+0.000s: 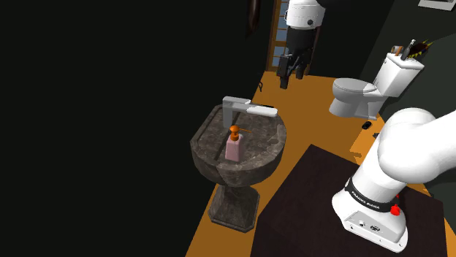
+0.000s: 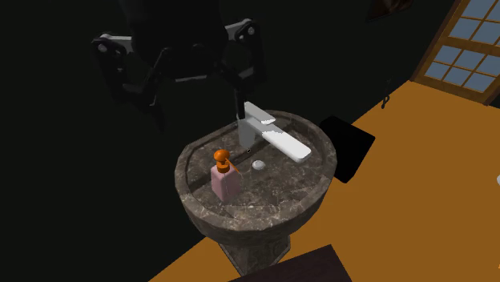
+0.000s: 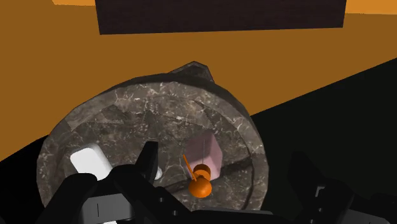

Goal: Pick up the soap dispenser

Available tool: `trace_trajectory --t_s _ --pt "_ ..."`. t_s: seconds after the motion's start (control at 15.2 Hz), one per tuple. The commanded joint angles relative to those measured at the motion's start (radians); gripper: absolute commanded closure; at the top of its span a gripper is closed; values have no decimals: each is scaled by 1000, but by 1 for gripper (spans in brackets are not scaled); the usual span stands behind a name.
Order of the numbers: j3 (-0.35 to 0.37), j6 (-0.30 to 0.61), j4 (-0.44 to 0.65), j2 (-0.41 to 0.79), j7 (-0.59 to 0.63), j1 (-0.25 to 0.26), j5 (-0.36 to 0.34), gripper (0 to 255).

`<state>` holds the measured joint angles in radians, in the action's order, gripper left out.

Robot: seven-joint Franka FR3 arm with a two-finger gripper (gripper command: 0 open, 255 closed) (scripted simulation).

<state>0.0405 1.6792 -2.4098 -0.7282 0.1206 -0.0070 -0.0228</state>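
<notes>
Hovering the gripper (image 1: 292, 77) well above the marble sink (image 1: 272, 146), I am seeing its fingers apart, empty; the pink soap dispenser (image 1: 234, 148) is standing untouched, so descending, clasping and lifting are pending.

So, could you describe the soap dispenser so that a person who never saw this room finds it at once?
Find the dark marbled pedestal sink on the orange floor. In its basin, near the white faucet, stands a small bottle, the soap dispenser. It alone is pink with an orange pump on top; the faucet and the small round drain are white.
</notes>
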Motion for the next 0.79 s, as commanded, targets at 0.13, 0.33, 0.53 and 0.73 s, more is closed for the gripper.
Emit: trace_trajectory --t_s 0.13,0.33,0.53,0.73 --pt "8 149 -54 90 19 -9 -11 0" --pt "15 257 -73 177 35 -18 -23 0" --pt "21 363 -79 275 54 -27 -38 0" --pt "27 463 -71 381 76 -38 -57 0"
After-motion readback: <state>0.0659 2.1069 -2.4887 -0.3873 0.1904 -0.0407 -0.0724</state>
